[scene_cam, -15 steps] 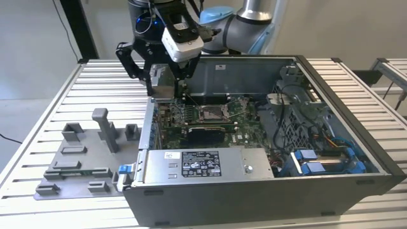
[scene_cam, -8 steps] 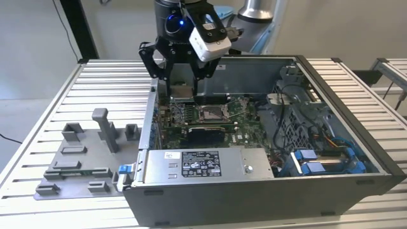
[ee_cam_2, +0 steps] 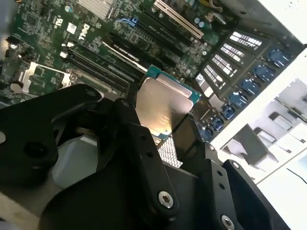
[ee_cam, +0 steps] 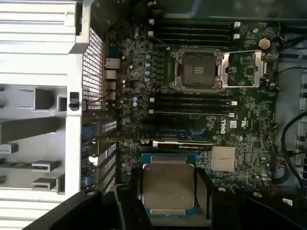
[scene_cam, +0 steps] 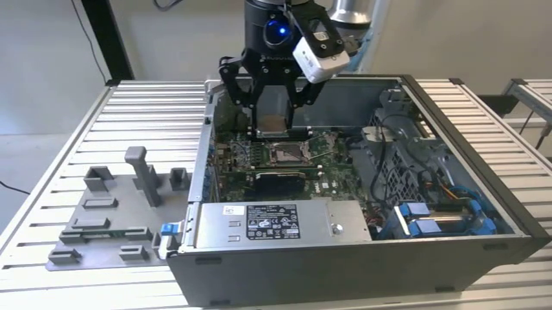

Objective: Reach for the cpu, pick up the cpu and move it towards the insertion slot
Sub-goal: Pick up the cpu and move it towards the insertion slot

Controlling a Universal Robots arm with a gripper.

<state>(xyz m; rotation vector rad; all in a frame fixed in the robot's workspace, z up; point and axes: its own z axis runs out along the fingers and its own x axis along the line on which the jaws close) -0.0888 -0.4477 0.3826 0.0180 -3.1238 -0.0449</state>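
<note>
I have the chip (ee_cam: 167, 188) clamped in the gripper (ee_cam: 168, 191), fingers closed on two opposite edges, silvery face showing in both wrist views. In the exterior view the gripper (scene_cam: 271, 123) hangs inside the open computer case (scene_cam: 448, 194), above the green board (scene_cam: 332, 165), chip (scene_cam: 271, 124) clear of everything under it. The socket (scene_cam: 285, 153) sits just below and a little toward the exterior view's right of the chip, so I judge we're close but not lined up over it. In the first wrist view the socket (ee_cam: 197, 70) has its metal frame open, brownish centre exposed, hinged cover (ee_cam: 244, 69) flipped out beside it. Risks as I see them: the grip is only on thin edges, so a jolt or a brush against the case wall could twist or drop the chip onto the board. In the second wrist view the chip (ee_cam_2: 165, 103) looks tilted against the board, though that may be camera angle; if it's real tilt, one corner lands first and the socket contacts get bent. Any sideways offset means it rides up on the metal frame instead of seating. The memory slots (ee_cam: 192, 103) and the tall black card (scene_cam: 276, 184) beside the socket leave little room for the fingers. I can't tell the chip's rotation relative to the socket keying.
</note>
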